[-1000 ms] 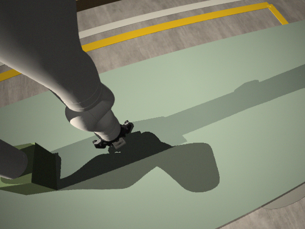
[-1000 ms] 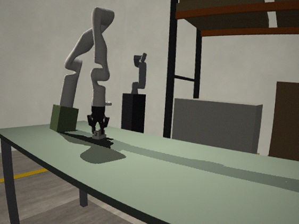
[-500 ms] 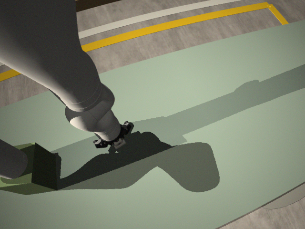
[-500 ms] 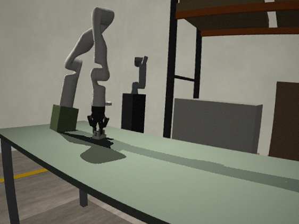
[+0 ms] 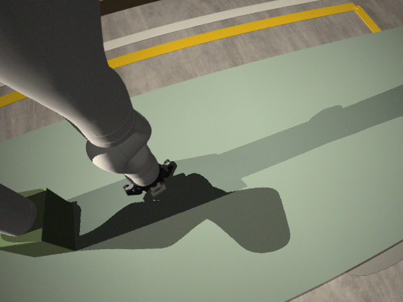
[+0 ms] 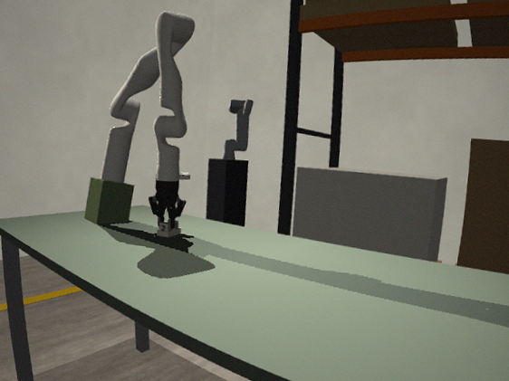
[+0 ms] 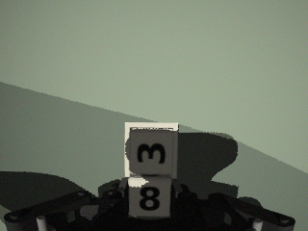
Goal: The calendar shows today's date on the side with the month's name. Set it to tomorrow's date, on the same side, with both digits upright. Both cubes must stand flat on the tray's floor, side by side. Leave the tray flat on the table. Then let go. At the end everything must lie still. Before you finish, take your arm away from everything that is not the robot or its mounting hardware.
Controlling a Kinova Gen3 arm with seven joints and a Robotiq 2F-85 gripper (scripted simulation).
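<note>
A small white tray (image 7: pixel 151 125) (image 6: pixel 173 233) sits on the table with two grey cubes side by side in it. The cube with the 3 on top (image 7: pixel 164 168) is farther from my gripper. The cube with the 8 on top (image 7: pixel 139 212) lies between my fingers. The top 3 appears turned sideways and the 8 upright in the wrist view. My gripper (image 7: pixel 149 189) (image 6: pixel 168 222) points down, its fingertips close against both sides of the 8 cube, apparently shut on it. The side digits and the month name are not readable.
The pale green table (image 5: pixel 260 129) (image 6: pixel 302 316) carries the arm's green base block (image 5: pixel 58 218) (image 6: pixel 108 202) beside the gripper. The arm hides most of the tray in the top view. Dark arm shadows cross the tray area. A rack and boxes stand beyond the table.
</note>
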